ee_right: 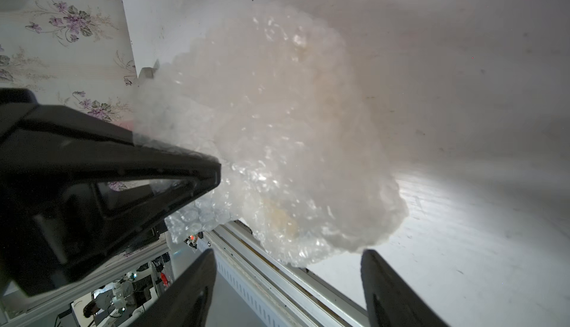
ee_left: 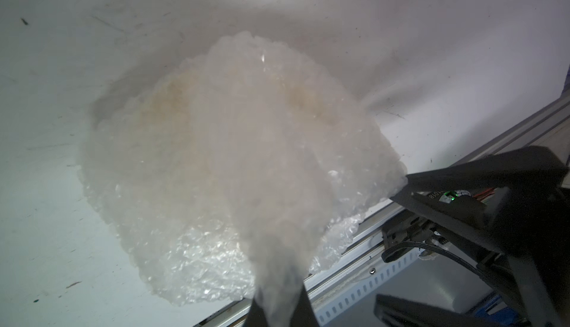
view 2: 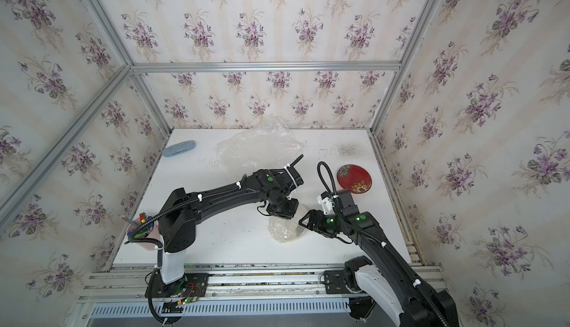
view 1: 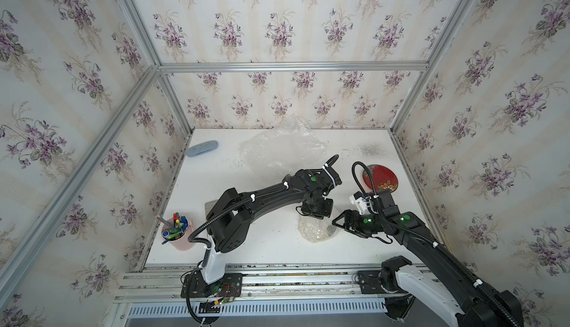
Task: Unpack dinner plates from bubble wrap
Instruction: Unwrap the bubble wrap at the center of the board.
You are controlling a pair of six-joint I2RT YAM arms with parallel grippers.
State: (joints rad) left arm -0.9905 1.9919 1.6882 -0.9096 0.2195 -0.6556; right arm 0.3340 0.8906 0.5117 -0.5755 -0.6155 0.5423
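Red plate (view 1: 381, 179) lies bare, far right on the worktop (view 1: 262, 248); spent wrap (view 1: 283, 149) lies far centre. The near-centre bundle (view 1: 316, 229) is still wrapped, with the left hand (ee_left: 277, 297) clamped on it and the right hand (ee_right: 288, 260) apart, just beside. No third plate shows.

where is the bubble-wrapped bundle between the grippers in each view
Both top views: the wrapped bundle lies near the centre, in the lower half.
Left wrist: it fills the middle, a fold pinched by the left gripper.
Right wrist: it fills the middle, beyond the open right gripper.
Shared landmark: the front rail, in all four.
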